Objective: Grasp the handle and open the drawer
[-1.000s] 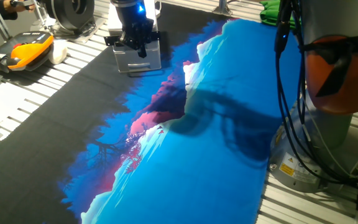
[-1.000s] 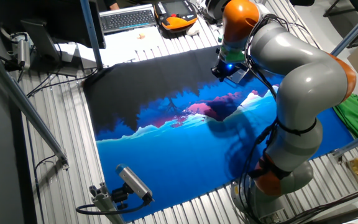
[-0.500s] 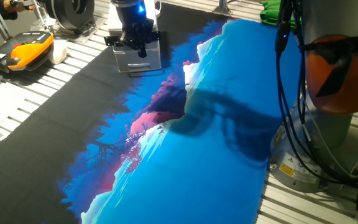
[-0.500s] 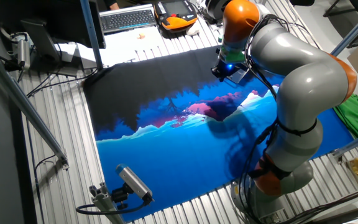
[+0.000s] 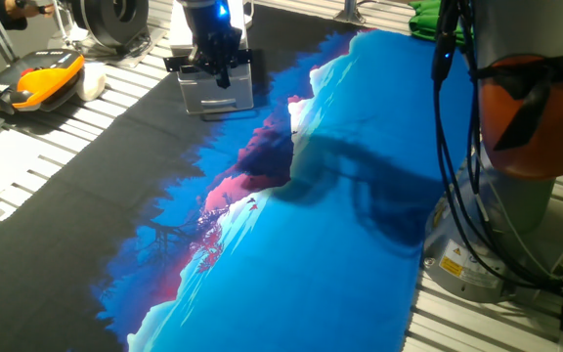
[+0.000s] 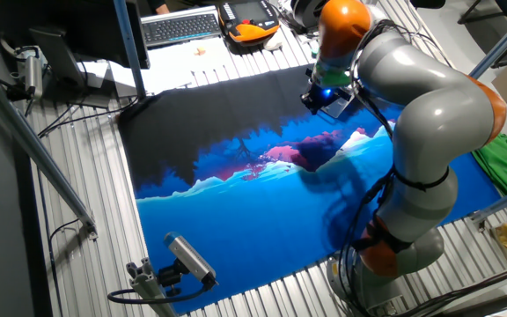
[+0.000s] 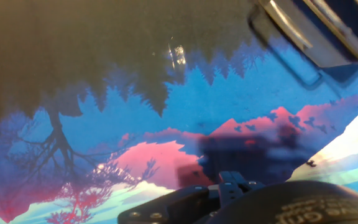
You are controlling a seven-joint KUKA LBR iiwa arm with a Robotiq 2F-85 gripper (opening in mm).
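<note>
**Gripper at the cabinet front, jaws shut**

Landmark is the cabinet.

- Table (image 5: 57,137): slatted metal top, mostly covered by a printed mat (image 5: 291,254), black on the cabinet's side, blue with pink and white mountains on the other.
- Arm (image 6: 429,114): grey with orange joints. Its base stands at the mat edge well apart from the cabinet, and it reaches across the mat to the cabinet.
- Cabinet (image 5: 225,96): small white box on the black part of the mat, near the mat's far edge.
- Case (image 5: 29,80): orange and black, off the mat, well to one side of the cabinet, with a small white object touching it on the cabinet side.
- Keyboard (image 6: 180,26): beyond the mat's far edge, off to one side of the cabinet, near the case.
- Green cloth (image 6: 505,160): off the mat, on the opposite side of the cabinet from the keyboard.
- Gripper (image 5: 221,74): black, blue light lit above it, sits right over the cabinet's top front and hides most of it. The fingers are together; cannot tell whether they are clamped on anything.
- Drawer (image 7: 303,43): in the hand view its edge shows at the upper right, tilted, over the mat. How far out it sits, cannot tell.
- Handle: on the drawer front, hidden behind the gripper in one fixed view, visible below it in the other, not clear in the hand view.
</note>
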